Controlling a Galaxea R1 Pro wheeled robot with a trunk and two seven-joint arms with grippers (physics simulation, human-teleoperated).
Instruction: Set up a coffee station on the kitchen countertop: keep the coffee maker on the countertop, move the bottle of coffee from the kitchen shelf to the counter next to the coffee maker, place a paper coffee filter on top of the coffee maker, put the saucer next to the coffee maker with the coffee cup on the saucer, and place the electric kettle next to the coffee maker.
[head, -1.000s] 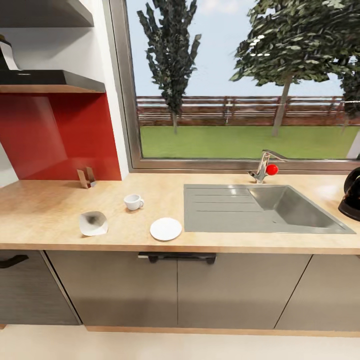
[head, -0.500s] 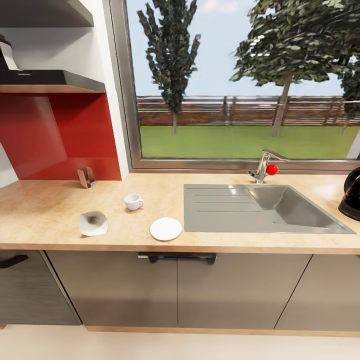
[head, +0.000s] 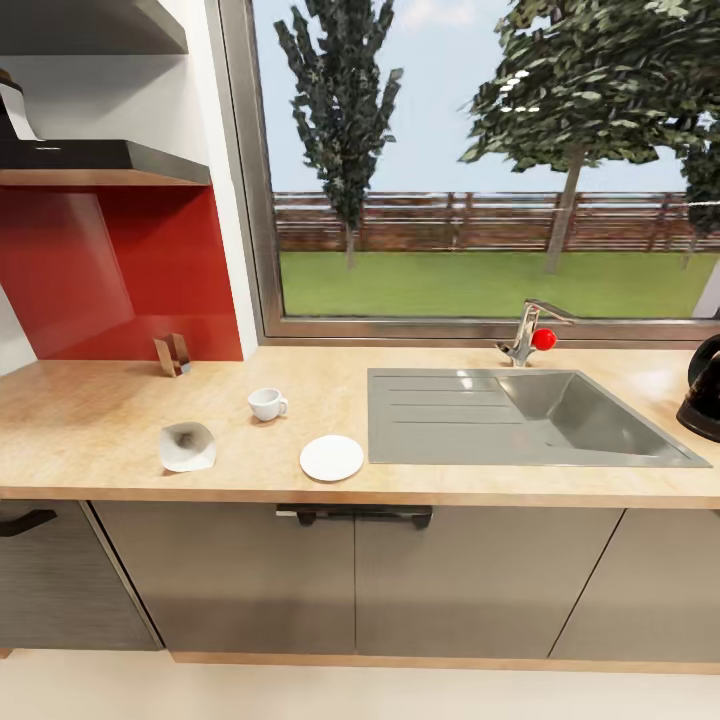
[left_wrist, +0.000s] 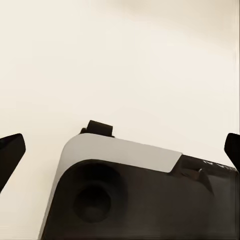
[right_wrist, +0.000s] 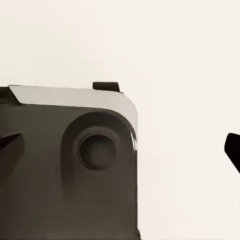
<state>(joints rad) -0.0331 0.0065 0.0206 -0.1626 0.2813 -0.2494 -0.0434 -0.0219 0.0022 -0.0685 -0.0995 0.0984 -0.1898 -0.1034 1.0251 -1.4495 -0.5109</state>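
Your desk (head: 90, 410) carries the sink (head: 520, 415); the electric kettle (head: 703, 392) sits right of it, the paper coffee filter (head: 186, 446), saucer (head: 331, 458) and coffee cup (head: 266, 404) left. Your left tool (left_wrist: 120, 150) and right tool (right_wrist: 120, 150) gape wide, empty.

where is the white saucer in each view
Head view: small flat round white saucer near the light wood-grain countertop's front edge, left of the grey sink.
Left wrist view: robot's dark base over pale floor.
Right wrist view: same dark base and floor.
Shared landmark: the pale floor, along the head view's bottom.
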